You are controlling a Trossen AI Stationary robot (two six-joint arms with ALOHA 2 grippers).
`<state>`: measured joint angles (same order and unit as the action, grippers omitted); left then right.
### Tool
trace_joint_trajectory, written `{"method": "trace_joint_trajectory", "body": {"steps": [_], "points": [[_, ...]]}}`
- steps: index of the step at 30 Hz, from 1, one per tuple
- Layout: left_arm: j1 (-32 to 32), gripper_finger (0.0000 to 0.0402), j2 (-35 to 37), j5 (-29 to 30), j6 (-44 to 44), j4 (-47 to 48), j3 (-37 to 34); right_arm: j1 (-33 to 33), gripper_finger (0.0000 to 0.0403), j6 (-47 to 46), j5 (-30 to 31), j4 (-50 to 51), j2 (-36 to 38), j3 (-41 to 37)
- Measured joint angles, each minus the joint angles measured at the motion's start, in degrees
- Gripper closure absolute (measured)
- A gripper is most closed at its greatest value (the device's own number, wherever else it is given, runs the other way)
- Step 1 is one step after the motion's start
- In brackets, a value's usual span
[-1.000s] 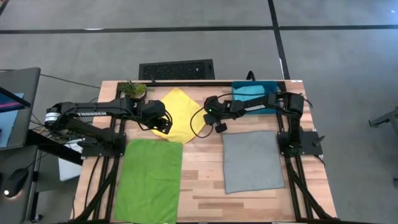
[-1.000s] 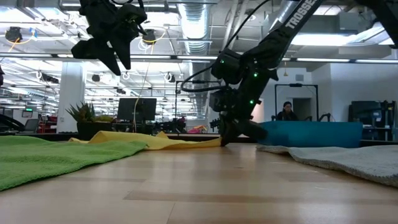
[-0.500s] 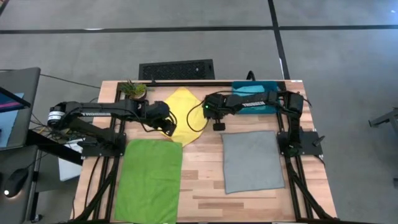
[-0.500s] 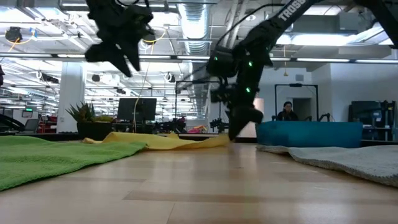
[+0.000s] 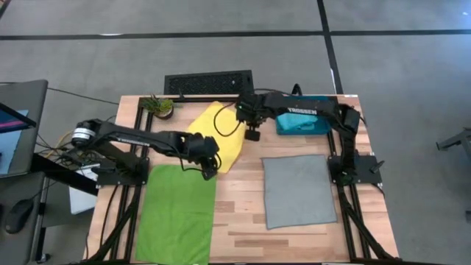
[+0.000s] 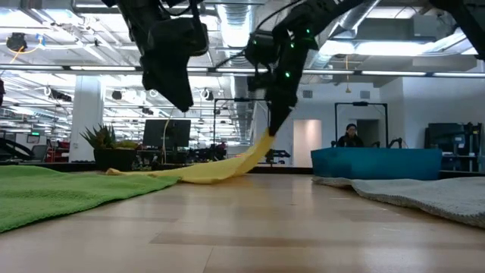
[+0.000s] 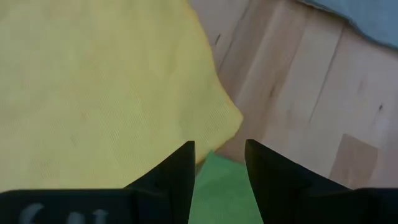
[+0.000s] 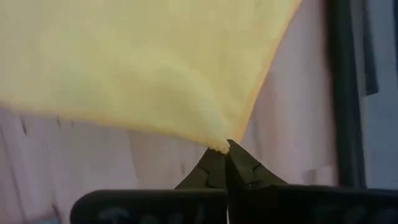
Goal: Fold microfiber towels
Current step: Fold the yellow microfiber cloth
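Grey floor (image 5: 412, 88) crossed by dark lines surrounds the wooden tabletop (image 5: 243, 213); beyond it, an open hall with ceiling ducts (image 6: 235, 30) and strip lights (image 6: 424, 73).

We are in a robotics lab inside an open-plan office: beyond the right gripper (image 6: 270, 125) run exposed ceiling ducts (image 6: 235, 30) and strip lights, desks with monitors (image 6: 167, 133) and a seated person (image 6: 349, 136), while the wooden table (image 5: 243, 210) stands framed on a smooth grey floor beside a laptop (image 5: 16, 125)
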<state>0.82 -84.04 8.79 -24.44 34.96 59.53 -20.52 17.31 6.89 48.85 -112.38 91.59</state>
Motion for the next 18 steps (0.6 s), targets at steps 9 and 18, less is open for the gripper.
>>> {"method": "trace_joint_trajectory", "body": {"steps": [9, 18], "points": [[4.09, 0.0269, -9.65, 3.73, 0.06, -10.05, 0.0, -0.25, 0.0401, -4.44, -1.02, 0.99, 0.09, 6.33], [7.9, 0.0269, -15.7, 12.14, 5.45, -17.47, -0.02, -0.23, 0.0401, -4.33, -1.02, 5.37, 0.09, 8.72]]}}
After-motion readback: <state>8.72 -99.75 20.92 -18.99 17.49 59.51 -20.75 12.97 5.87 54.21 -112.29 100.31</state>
